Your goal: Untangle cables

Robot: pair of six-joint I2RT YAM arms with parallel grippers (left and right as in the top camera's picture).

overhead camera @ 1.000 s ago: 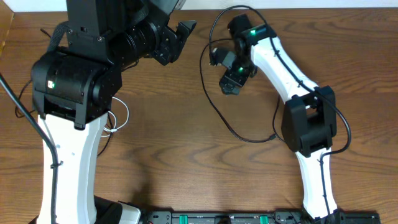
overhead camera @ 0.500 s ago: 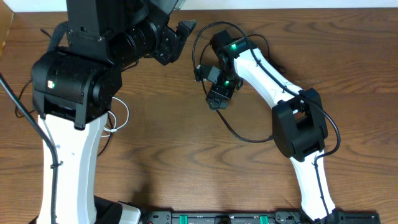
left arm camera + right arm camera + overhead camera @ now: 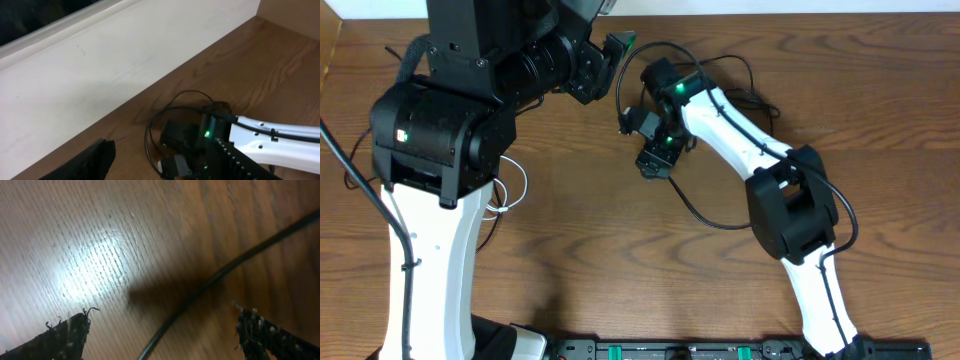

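Brown wood table (image 3: 620, 280) carries a black cable (image 3: 692, 213) that loops at the far centre around the right arm, then curves near and right. Right gripper (image 3: 653, 160) hangs low over it with fingers (image 3: 65, 335) spread wide. The cord crosses the table between them, touched by neither. White cable (image 3: 524, 186) lies on the left, just beside the left arm. Left gripper (image 3: 615, 48) sits far, left of centre; its fingers are partly open.

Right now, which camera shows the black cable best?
Overhead: the black cable shows its loop and long trailing curve there. Right wrist gives one blurred close stretch; left wrist, the loop near the wall.
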